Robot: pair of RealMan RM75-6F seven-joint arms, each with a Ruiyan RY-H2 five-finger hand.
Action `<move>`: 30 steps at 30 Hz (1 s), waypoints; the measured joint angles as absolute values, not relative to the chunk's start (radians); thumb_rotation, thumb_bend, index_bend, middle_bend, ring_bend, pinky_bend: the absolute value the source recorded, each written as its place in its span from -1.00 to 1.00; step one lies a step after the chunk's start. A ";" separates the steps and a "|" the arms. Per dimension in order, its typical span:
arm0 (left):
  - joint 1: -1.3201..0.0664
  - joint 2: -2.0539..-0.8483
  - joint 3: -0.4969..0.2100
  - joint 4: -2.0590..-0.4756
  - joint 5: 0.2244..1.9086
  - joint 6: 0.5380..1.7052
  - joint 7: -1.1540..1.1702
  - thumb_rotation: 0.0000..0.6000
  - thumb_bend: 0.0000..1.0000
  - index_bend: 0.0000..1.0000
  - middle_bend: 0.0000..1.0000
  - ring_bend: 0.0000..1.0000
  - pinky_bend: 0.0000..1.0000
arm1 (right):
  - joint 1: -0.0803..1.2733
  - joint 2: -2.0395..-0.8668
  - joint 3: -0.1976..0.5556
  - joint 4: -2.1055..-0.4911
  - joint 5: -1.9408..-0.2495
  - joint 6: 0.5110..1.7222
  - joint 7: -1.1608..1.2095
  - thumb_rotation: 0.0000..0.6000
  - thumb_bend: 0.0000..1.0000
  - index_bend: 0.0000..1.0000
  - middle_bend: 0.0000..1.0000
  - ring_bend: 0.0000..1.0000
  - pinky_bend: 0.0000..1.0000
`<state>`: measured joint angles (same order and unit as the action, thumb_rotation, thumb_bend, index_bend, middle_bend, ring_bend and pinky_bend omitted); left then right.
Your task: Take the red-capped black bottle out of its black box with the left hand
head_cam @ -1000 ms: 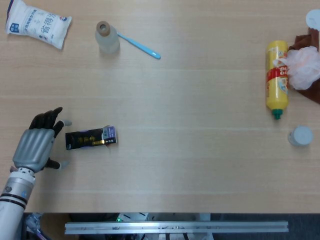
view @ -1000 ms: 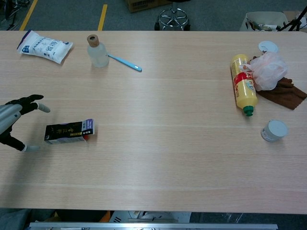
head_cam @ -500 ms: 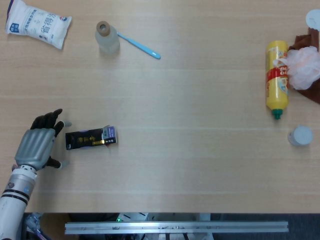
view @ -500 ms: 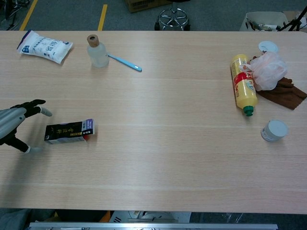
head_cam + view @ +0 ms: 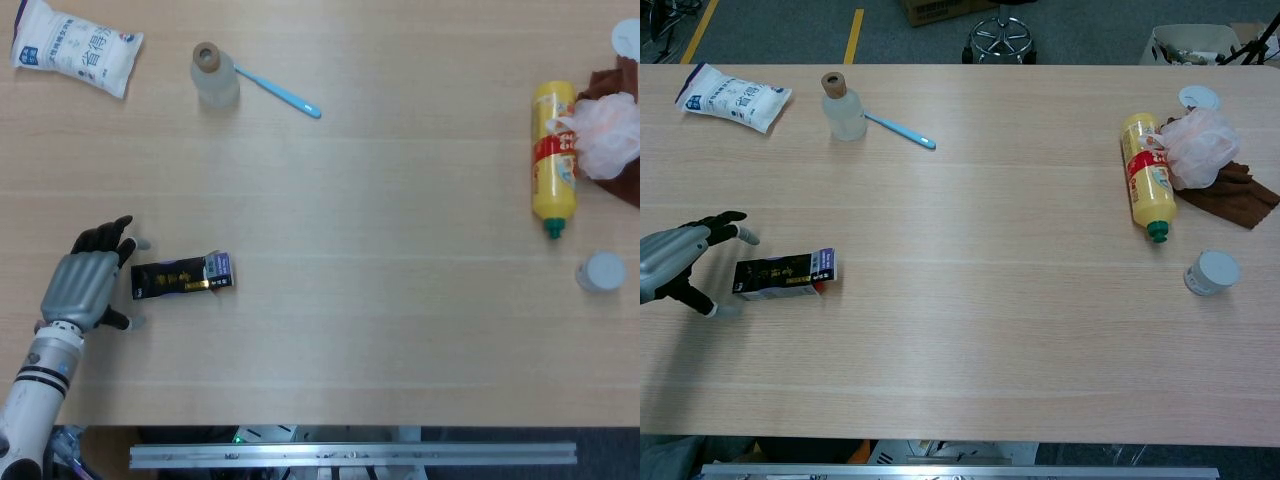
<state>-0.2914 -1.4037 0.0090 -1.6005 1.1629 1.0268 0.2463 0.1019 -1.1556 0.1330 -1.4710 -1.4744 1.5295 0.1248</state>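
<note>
at lower left of the frame the left robot hand (image 5: 88, 282), fingers apart and empty, flanks the black box (image 5: 182, 277); closing off-centre could shove it along the desk (image 5: 380, 330).

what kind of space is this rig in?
Probably a lab or office test area: a wide wooden table with scattered household props, grey floor with a yellow line, and a swivel-chair base behind it.

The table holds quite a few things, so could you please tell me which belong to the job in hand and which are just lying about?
Belongs to the job:
black box, lying flat
left hand, fingers apart beside the box

Just lying about:
white packet
clear bottle
blue toothbrush
yellow bottle
plastic bag on brown cloth
white jar
</note>
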 measured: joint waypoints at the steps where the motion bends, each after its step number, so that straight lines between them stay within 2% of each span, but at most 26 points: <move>1: -0.293 -1.405 0.008 -1.597 1.159 1.025 0.245 1.00 -0.95 -0.58 -1.00 -1.00 -0.87 | 0.102 -1.156 0.133 -1.470 -1.474 1.529 0.126 1.00 -0.85 -0.66 -0.67 -0.83 -0.54; 30: -0.318 -1.430 0.003 -1.550 1.118 1.001 0.222 1.00 -0.95 -0.53 -1.00 -1.00 -0.87 | 0.098 -1.167 0.129 -1.454 -1.472 1.524 0.137 1.00 -0.85 -0.66 -0.67 -0.83 -0.54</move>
<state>-0.3178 -1.4299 0.0030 -1.5502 1.1179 1.0013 0.2221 0.0981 -1.1671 0.1293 -1.4540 -1.4721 1.5245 0.1366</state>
